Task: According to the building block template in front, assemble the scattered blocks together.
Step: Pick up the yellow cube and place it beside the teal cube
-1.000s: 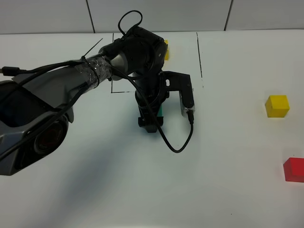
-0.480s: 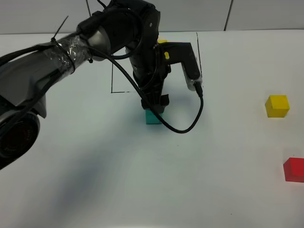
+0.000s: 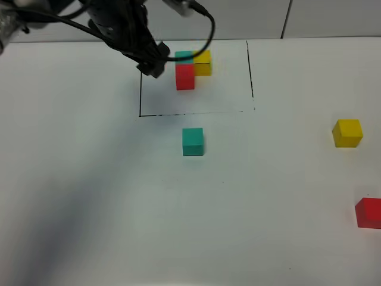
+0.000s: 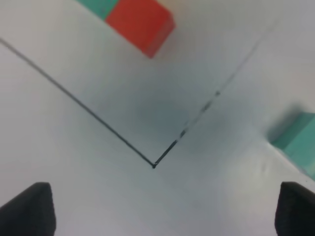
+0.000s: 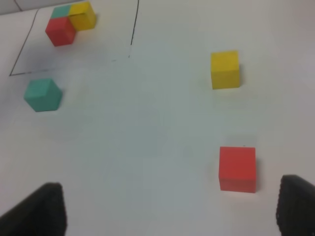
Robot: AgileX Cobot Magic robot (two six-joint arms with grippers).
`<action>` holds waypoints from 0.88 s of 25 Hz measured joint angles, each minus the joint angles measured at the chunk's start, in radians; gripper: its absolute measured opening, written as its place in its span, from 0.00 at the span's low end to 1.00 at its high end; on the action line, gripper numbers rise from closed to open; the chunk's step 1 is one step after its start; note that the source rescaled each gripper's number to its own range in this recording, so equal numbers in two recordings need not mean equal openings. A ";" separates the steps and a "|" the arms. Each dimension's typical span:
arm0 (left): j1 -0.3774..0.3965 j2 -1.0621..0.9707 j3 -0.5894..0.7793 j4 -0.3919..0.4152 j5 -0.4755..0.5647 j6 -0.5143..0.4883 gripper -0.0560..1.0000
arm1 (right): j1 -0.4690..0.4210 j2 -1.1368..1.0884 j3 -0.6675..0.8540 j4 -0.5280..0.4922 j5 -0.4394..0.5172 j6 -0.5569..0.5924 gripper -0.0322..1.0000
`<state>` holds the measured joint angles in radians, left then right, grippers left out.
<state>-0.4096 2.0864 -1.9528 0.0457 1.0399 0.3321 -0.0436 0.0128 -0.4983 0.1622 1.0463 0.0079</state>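
Note:
The building block template [image 3: 185, 77] is a teal, yellow and red trio inside a thin black rectangle [image 3: 196, 112] at the back of the table. Of the scattered blocks, the teal cube [image 3: 192, 142] rests just in front of that frame. The yellow cube [image 3: 347, 132] and red cube [image 3: 369, 213] lie far right. My left gripper [image 3: 153, 65] hovers open and empty over the frame's left side. Its wrist view shows the frame corner [image 4: 153, 165], the template's red cube [image 4: 140, 22] and the teal cube [image 4: 298, 142]. My right gripper [image 5: 167, 216] is open and empty, back from the red cube [image 5: 237, 168], yellow cube [image 5: 225, 69] and teal cube [image 5: 43, 94].
The white table [image 3: 119, 208] carries only the cubes and the drawn frame. A tiled wall [image 3: 256, 18] runs along its back edge. The left arm's black cable [image 3: 205, 30] loops above the template.
My left arm has risen off the teal cube and swung back and to the left, leaving the cube standing in front of the frame. The yellow and red cubes have not moved.

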 joint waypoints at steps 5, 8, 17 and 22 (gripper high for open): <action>0.131 -0.107 0.095 -0.082 -0.018 -0.016 0.99 | 0.000 0.000 0.000 0.001 -0.001 0.000 0.78; 0.211 -0.210 0.227 -0.095 -0.099 -0.018 0.99 | 0.000 0.000 0.000 0.002 -0.001 0.000 0.78; 0.325 -0.616 0.590 -0.118 -0.239 -0.058 0.99 | 0.000 0.000 0.000 0.004 -0.001 0.000 0.78; 0.325 -0.807 0.686 -0.069 -0.175 -0.145 0.99 | 0.000 0.000 0.000 0.004 -0.001 0.000 0.78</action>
<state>-0.0841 1.2790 -1.2666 -0.0232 0.8646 0.1875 -0.0436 0.0128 -0.4983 0.1660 1.0454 0.0079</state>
